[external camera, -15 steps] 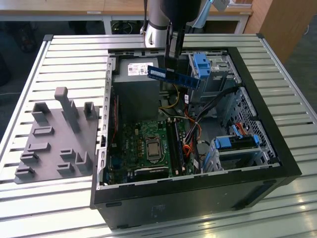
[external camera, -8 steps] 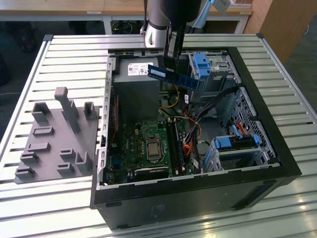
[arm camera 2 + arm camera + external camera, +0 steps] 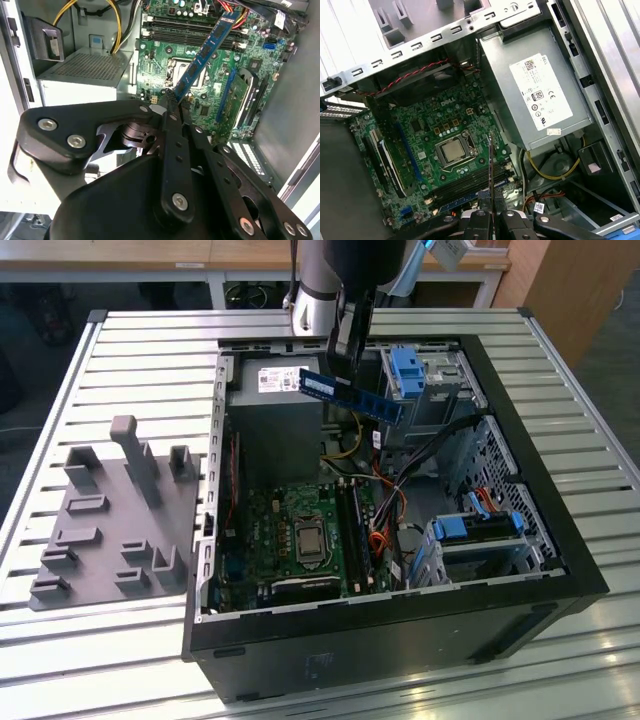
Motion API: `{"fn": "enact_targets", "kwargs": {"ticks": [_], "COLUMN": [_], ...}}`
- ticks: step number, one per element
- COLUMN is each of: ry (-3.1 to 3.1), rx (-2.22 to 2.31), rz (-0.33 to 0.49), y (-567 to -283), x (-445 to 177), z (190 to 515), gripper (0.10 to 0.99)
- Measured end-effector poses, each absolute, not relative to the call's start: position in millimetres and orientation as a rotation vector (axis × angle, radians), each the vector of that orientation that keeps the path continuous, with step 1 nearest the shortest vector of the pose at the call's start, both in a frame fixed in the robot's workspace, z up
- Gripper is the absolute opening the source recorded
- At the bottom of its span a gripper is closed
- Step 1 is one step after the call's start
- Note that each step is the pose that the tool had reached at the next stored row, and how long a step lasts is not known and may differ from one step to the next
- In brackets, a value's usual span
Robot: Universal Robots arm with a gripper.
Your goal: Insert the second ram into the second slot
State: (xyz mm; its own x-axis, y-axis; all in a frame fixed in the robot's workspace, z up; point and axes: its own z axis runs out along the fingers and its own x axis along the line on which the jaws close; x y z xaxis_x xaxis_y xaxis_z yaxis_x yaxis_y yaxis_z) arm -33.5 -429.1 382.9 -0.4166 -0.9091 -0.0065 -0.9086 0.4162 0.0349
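Note:
My gripper [image 3: 340, 375] is shut on the second ram [image 3: 352, 397], a thin blue stick with a white label. It holds the stick tilted in the air over the back of the open computer case [image 3: 560, 540]. In the second wrist view the ram [image 3: 205, 52] sticks out from the closed fingertips of the gripper [image 3: 174, 102] over the green motherboard. In the first wrist view the ram [image 3: 490, 165] shows edge-on above the gripper [image 3: 492, 216]. The long black memory slots [image 3: 352, 530] [image 3: 190, 27] [image 3: 470, 184] lie beside the processor, well below the stick. I cannot tell which one is the second slot.
A grey power supply [image 3: 270, 415] fills the case's back corner under the arm. Light-blue drive brackets [image 3: 408, 370] [image 3: 480, 525] and loose cables [image 3: 385, 480] sit on the exterior view's right. A grey parts fixture [image 3: 110, 520] lies on the slatted table left of the case.

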Motion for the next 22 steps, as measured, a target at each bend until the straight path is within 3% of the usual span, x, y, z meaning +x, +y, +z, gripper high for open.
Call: {"fn": "enact_targets", "kwargs": {"ticks": [22], "ry": [-2.735], "rx": [1.521], "rz": [-0.052], "y": [-429.1], "x": [-33.5], "z": [382.8], "gripper": [0.137]}}
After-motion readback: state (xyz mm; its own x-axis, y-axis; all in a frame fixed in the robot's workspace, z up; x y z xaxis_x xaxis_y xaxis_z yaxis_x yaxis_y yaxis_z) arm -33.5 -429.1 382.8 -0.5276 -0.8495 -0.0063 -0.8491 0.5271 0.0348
